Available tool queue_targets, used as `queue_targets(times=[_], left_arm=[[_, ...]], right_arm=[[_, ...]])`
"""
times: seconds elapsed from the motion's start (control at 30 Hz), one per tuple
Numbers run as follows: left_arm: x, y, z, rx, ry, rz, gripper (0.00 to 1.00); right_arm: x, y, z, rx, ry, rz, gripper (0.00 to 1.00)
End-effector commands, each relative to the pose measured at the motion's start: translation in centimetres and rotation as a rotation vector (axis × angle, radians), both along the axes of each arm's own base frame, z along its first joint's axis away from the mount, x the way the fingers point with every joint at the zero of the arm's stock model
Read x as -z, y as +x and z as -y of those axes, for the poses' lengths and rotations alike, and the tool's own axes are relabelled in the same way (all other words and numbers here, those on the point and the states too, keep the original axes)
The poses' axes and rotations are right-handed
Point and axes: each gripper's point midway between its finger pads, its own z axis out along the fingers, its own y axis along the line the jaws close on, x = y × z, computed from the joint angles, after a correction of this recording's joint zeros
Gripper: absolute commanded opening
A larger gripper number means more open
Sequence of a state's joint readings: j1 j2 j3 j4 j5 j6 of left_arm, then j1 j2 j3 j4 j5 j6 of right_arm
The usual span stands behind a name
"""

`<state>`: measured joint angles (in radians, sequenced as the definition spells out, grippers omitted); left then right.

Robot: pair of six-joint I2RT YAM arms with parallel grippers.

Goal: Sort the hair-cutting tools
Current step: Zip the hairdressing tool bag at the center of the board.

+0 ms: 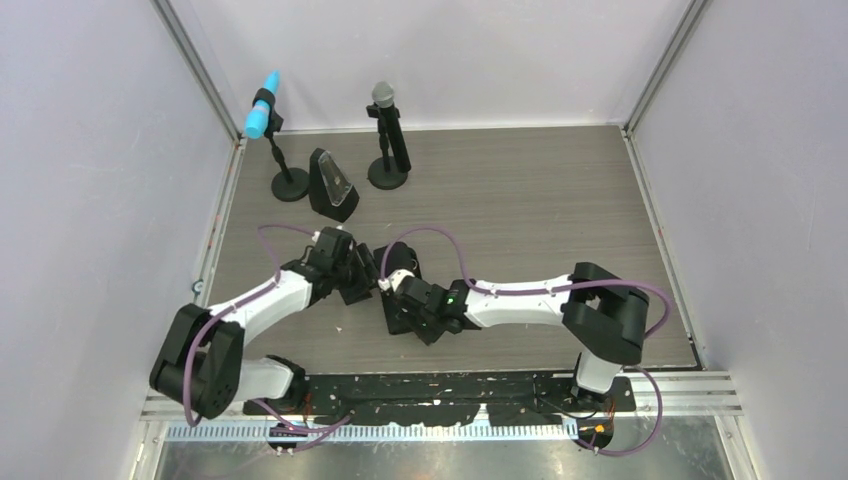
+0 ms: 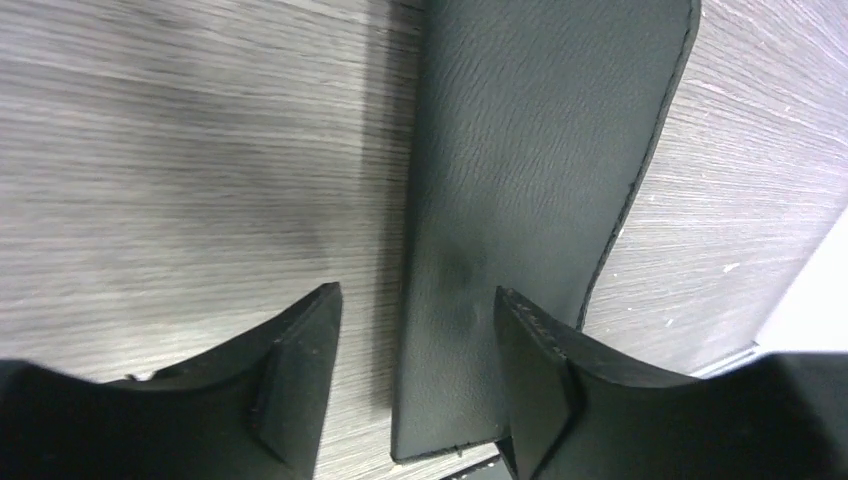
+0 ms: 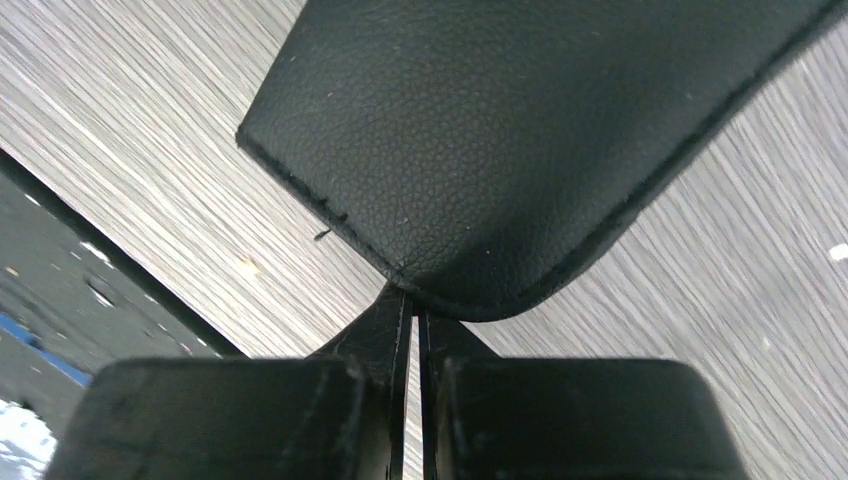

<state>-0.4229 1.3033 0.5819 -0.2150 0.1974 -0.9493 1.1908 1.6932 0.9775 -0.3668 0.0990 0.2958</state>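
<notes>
No hair-cutting tools show in any view. A black grained pouch [image 1: 413, 318] lies on the wood table [image 1: 540, 200] between my two arms. My left gripper [image 1: 366, 283] is open. In the left wrist view a flat black flap of the pouch [image 2: 530, 150] stands between its fingers [image 2: 300, 370], nearer the right one. My right gripper [image 1: 398, 291] is shut, and in the right wrist view its fingertips [image 3: 400, 310] pinch the stitched rim of the pouch [image 3: 520, 130] at a rounded corner. The arms hide the pouch's contents.
At the back left stand a microphone with a blue head [image 1: 262, 118] and one with a grey head [image 1: 382, 98], each on a round black base. A black wedge-shaped metronome [image 1: 333, 186] sits between them. Walls close in three sides. A dark rail [image 1: 450, 385] runs along the front edge.
</notes>
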Motion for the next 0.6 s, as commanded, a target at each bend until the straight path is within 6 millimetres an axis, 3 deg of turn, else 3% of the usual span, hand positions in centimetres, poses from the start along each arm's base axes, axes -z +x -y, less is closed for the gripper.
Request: queue_targets(times=[0.0, 0.27, 0.57], left_arm=[[-1.8, 0.1, -3.1, -0.061, 0.126, 0.061, 0.62], [-1.8, -3.5, -4.9, -0.176, 0.054, 0.077, 0.68], [-0.7, -5.0, -2.8, -0.233, -0.161, 0.021, 0.67]], right_arm=[[-2.1, 0.9, -5.9, 0.025, 0.152, -0.029, 0.05], [-2.8, 2.0, -9.7, 0.082, 0.252, -0.037, 0.05], [-1.9, 2.0, -10.5, 0.101, 0.277, -0.059, 0.05]])
